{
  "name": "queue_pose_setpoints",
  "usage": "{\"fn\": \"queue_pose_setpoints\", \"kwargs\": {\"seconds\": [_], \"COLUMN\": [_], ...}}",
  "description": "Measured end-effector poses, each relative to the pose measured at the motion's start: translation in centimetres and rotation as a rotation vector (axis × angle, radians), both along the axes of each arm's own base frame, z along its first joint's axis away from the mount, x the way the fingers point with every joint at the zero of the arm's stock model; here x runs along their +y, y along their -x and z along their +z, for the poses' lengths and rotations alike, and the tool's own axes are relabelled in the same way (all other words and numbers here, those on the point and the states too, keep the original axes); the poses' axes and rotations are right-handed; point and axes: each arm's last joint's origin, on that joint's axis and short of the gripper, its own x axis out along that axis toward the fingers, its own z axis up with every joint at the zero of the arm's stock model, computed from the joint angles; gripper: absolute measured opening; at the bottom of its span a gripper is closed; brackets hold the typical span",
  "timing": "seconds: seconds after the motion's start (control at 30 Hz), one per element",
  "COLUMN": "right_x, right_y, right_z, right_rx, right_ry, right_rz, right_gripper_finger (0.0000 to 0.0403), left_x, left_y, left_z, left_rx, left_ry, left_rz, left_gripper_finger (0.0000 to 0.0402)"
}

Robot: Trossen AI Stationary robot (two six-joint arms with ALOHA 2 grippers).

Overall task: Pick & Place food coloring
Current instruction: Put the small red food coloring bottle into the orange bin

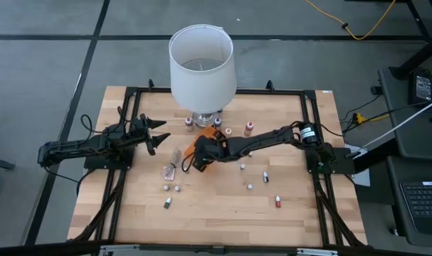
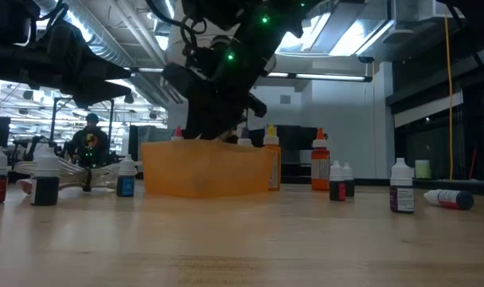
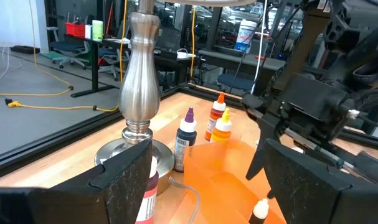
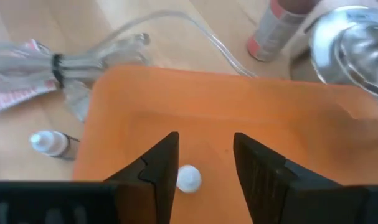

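Right end effector [image 4: 204, 163] above white-capped bottle [image 4: 189, 178] in tray [image 4: 288, 124].

Flat orange rectangular plastic tray [image 1: 192, 146] lies mid-table, just in front of the white-shaded metal lamp [image 1: 202, 67]. Bundled clear lamp cord [image 1: 172, 166] lies beside the tray's left edge. Tiny dropper bottles [image 1: 265, 177] lie scattered in front and to the right; one white-capped bottle [image 4: 189, 178] sits in the tray.

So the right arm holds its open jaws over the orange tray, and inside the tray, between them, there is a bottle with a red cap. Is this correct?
Not fully. The bottle in the orange tray, between the open jaws of the right gripper, has a white cap, not red. The right wrist view shows it. The rest is correct.
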Motion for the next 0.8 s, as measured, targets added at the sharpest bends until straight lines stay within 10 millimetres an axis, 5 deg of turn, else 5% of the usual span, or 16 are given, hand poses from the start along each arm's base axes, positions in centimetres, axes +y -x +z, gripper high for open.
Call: {"fn": "queue_pose_setpoints", "kwargs": {"seconds": [0.5,0.8], "right_x": [2.0,2.7], "right_y": [3.4,7.6], "right_z": [5.8,6.8], "right_rx": [0.077,0.150], "right_ry": [-0.052,-0.181], "right_rz": [-0.022,-0.183], "right_gripper_finger": [0.0154,0.0154], "left_x": [0.0,0.0], "left_y": [0.0,0.0], "left_z": [0.0,0.0], "left_rx": [0.000,0.000], "left_ry": [0.000,0.000], "left_rz": [0.000,0.000], "left_gripper_finger": [0.0294,0.0294]}}
